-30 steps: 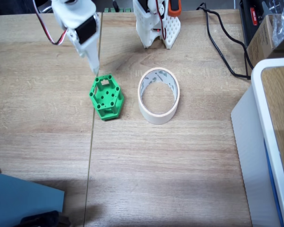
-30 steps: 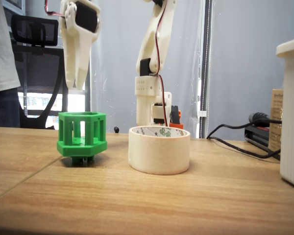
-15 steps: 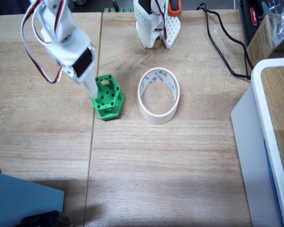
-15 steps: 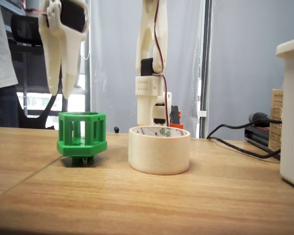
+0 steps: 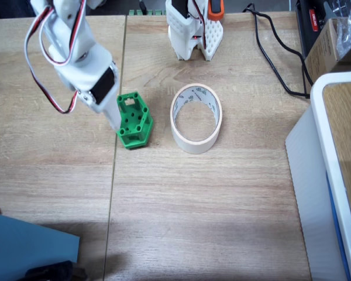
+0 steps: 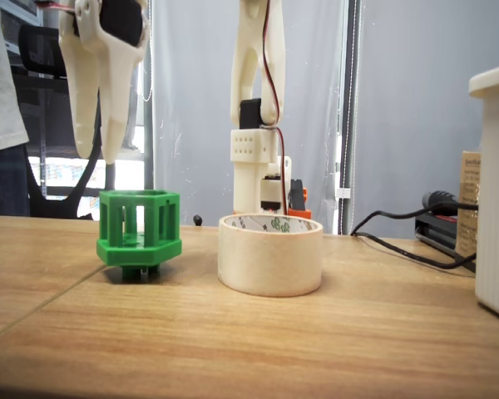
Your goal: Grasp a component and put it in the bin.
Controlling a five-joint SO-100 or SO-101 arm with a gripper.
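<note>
1. We start at the component [image 5: 133,120]: the green hexagonal frame stands upright on the wooden table [image 5: 210,199], untouched, with its open sides showing clearly in the low fixed view [image 6: 139,231].
2. Just to its right in the top-down fixed view sits the bin [image 5: 196,118], the cream tape roll, lying flat with its open centre facing up. The two are near each other but not touching; the low view shows a clear strip of table between frame and roll [image 6: 270,253].
3. Now the gripper [image 5: 113,121]: from above, its white fingers point down at the component's left edge. From the side we see the gripper [image 6: 98,154] hanging above the frame's top rim, off to its left, tips clear of the plastic.
4. The jaws stand only slightly parted, a narrow gap, and they carry nothing.
5. Our read: this is the approach, with the grasp not yet made. The component has not left the table.
6. What the next move calls for, as we judge it: line up over one wall of the frame, spread enough to straddle it, come down and close.
7. Further out, a black cable [image 5: 269,52] trails at the upper right and a large white-edged box [image 5: 327,175] stands at the right edge.
</note>
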